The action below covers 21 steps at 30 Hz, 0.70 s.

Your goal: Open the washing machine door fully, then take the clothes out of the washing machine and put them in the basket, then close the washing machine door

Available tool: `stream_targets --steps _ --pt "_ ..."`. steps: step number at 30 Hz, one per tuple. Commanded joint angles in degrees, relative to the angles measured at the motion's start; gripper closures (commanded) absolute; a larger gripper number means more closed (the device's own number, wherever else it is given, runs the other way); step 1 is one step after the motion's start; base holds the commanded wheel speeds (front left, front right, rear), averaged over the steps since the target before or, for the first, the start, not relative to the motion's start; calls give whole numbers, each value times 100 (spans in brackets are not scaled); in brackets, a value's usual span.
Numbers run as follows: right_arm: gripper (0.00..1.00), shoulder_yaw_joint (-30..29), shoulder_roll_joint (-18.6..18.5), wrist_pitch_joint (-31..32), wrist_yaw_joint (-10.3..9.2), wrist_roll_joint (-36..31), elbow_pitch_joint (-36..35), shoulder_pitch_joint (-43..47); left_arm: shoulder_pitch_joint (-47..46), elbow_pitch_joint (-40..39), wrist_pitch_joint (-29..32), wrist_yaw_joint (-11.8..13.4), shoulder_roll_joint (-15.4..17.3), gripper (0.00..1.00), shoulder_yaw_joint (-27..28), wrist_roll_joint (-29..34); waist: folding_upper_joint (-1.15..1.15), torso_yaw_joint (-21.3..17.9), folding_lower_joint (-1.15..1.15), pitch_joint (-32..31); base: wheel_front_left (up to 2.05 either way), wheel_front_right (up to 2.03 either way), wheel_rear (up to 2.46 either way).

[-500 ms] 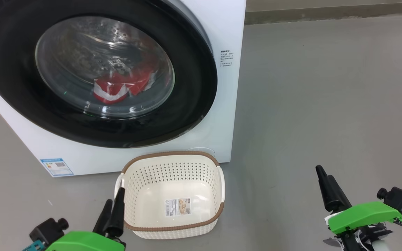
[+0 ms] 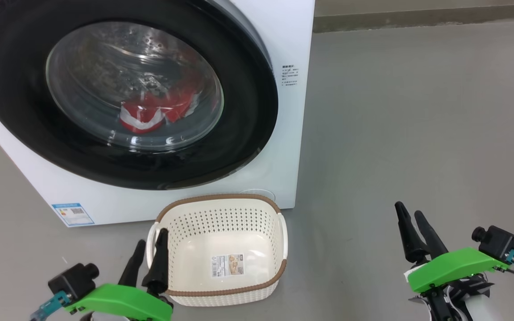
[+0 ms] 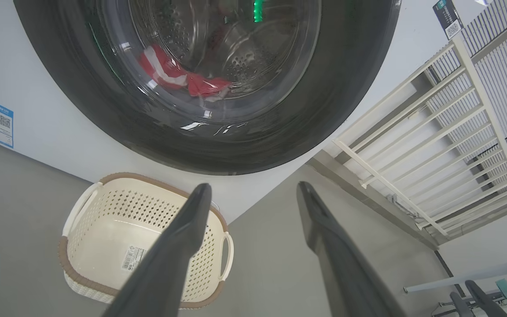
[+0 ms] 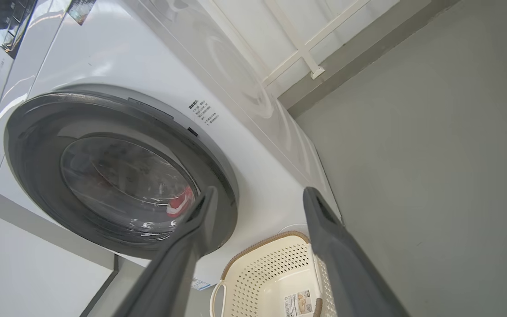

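The white washing machine [image 2: 290,147] stands at the upper left, and its black-rimmed door [image 2: 248,111] lies against its front. Red and white clothes [image 2: 150,113] show through the glass, low in the drum. The cream basket [image 2: 221,218] sits on the floor just in front of the machine with nothing in it but a label. My left gripper [image 2: 151,237] is open beside the basket's left rim. My right gripper [image 2: 408,209] is open over bare floor, well to the basket's right. The left wrist view shows the clothes [image 3: 183,79] and basket [image 3: 117,202]. The right wrist view shows the door [image 4: 218,176].
Grey floor [image 2: 395,111] stretches to the right of the machine up to a wall base [image 2: 417,18]. A white slatted railing [image 3: 447,132] stands beyond the machine's side. A blue label [image 2: 72,214] marks the machine's lower left corner.
Both grippers have risen a little toward the machine. The left one shifted right along the basket's rim, the right one shifted left. Door, clothes and basket are as before.
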Motion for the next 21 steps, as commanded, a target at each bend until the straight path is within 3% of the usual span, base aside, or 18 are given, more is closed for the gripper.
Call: stream_targets --steps 1,21 --pt "0 110 -69 -85 -2 -227 -107 -331 -293 -155 -79 37 89 0 62 212 0 -7 0 7 0 0 0" --pt "0 420 -98 -423 -2 -1509 155 -691 -612 -140 -419 177 108 0 -199 1611 0 4 0 69 0 0 0"
